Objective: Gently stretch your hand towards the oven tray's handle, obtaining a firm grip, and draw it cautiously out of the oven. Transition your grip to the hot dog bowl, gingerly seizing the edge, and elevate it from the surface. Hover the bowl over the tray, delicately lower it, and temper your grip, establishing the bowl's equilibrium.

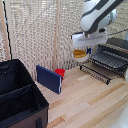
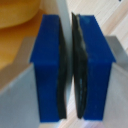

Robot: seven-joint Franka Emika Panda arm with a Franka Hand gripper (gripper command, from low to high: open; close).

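Note:
My gripper (image 1: 85,49) is shut on the rim of the hot dog bowl (image 1: 80,55), a small white bowl with yellow-orange pieces, and holds it in the air. The bowl hangs just to the exterior view's left of the oven tray (image 1: 109,59), a dark wire rack drawn out of the oven (image 1: 119,46). In the wrist view the blue fingers (image 2: 47,65) of the gripper (image 2: 70,65) press together on the thin white edge of the bowl (image 2: 63,10), and the hot dog (image 2: 15,15) shows beside them.
The oven's drop-down door (image 1: 96,73) lies open below the tray. A small red cup (image 1: 60,73) and a dark blue book-like block (image 1: 49,79) stand on the wooden table (image 1: 90,105). A big black fabric case (image 1: 20,97) fills the exterior view's left.

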